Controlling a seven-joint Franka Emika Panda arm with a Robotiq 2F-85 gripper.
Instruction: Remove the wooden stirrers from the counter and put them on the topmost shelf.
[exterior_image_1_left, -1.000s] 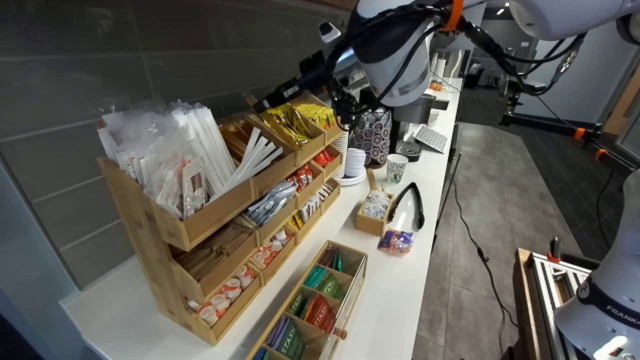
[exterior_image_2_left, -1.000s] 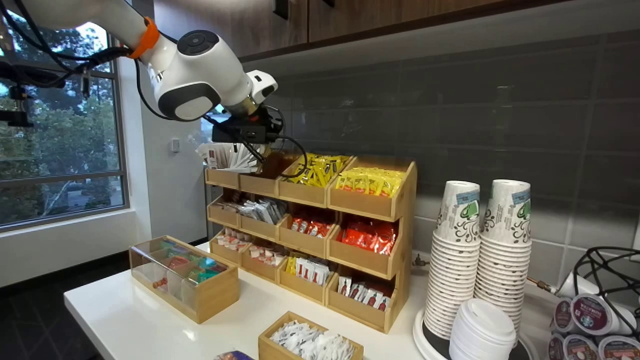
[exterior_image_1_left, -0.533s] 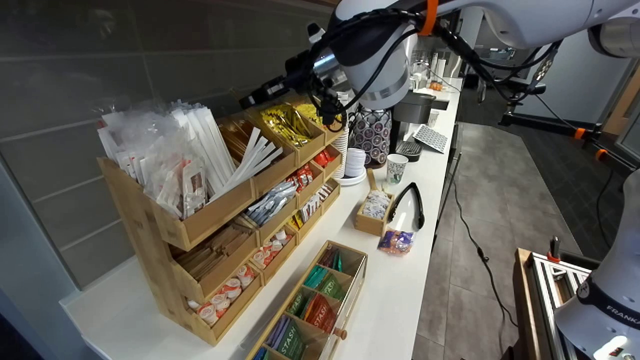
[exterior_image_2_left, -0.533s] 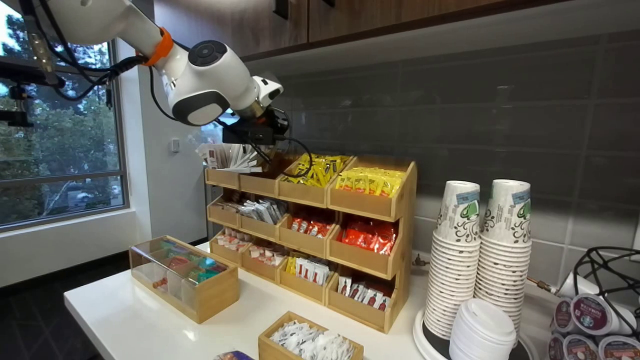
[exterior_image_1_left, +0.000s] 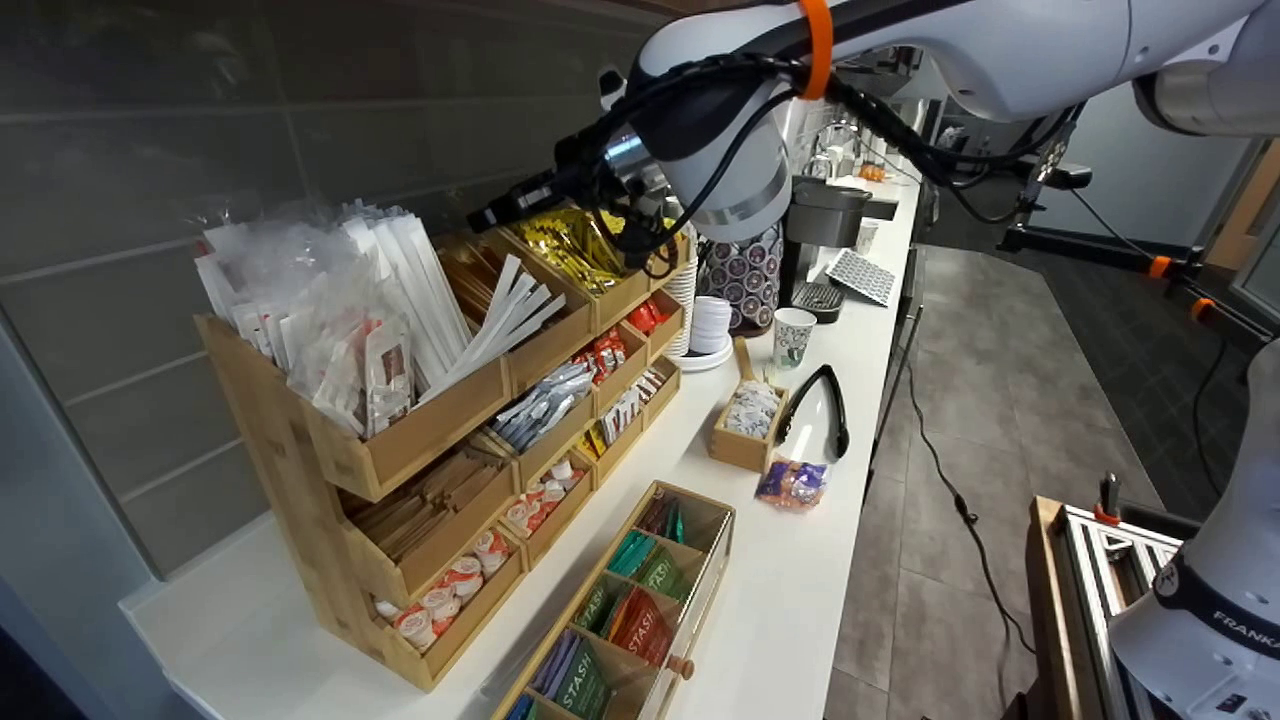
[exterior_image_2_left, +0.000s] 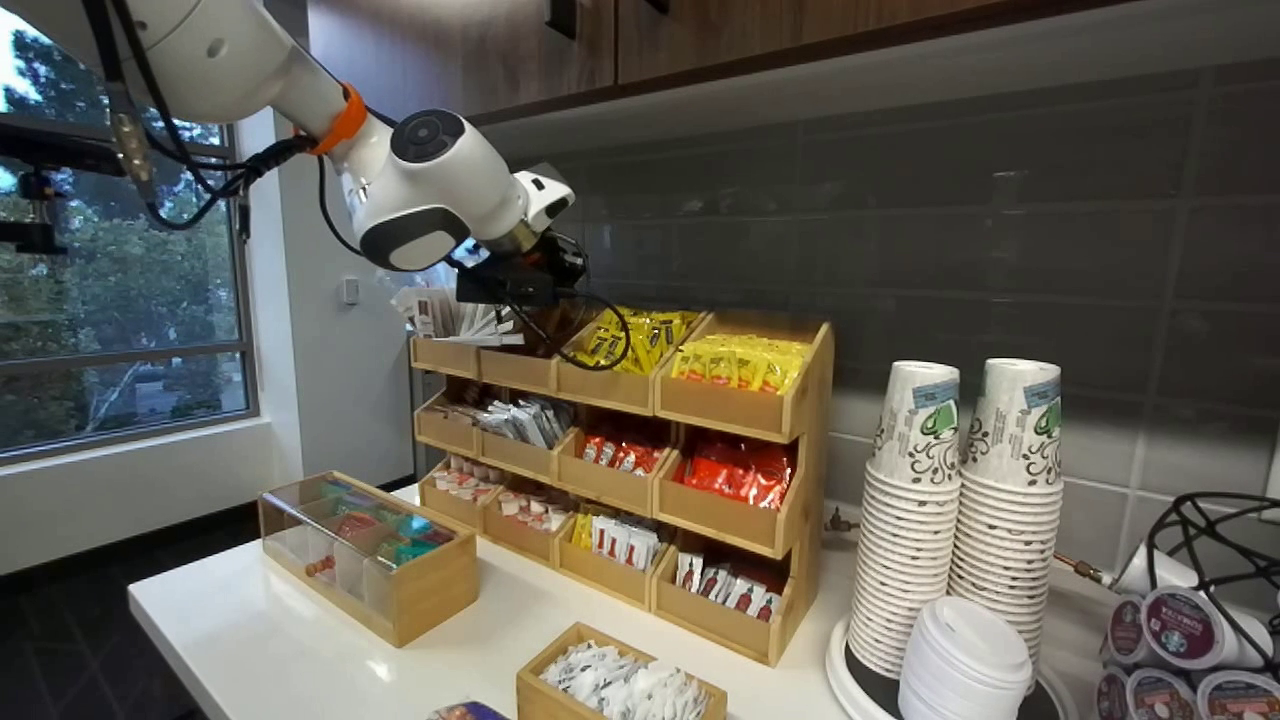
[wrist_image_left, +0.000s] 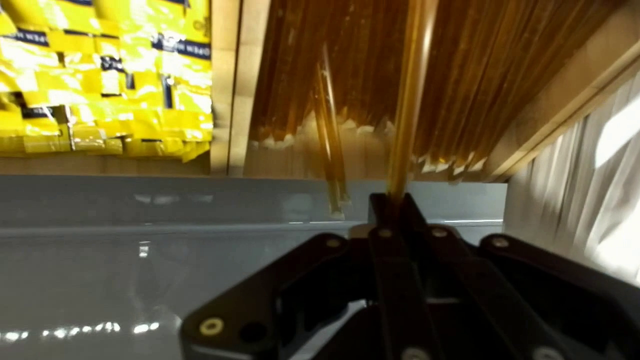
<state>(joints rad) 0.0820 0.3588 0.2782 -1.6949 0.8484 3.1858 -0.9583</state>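
Looks like placing: clutching a wrapped stirrer (wrist_image_left: 414, 95) in the tool (wrist_image_left: 393, 205) over the topmost shelf (exterior_image_2_left: 604, 388), right of the yellow packets (wrist_image_left: 105, 80) in wrist view; probably needs lowering among the other stirrers (wrist_image_left: 465, 90) next, then releasing.

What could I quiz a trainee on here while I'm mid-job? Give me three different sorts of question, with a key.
1. Multiple choice: in the wrist view, what is the gripper closed on? (a) a yellow packet; (b) a brown stirrer; (c) a tea bag.
2. Count: including the topmost shelf, how many tiers does the wooden rack have?
3. True or false: the stacked paper cups stand on the topmost shelf.

Key: 1 b; 2 three; 3 false.
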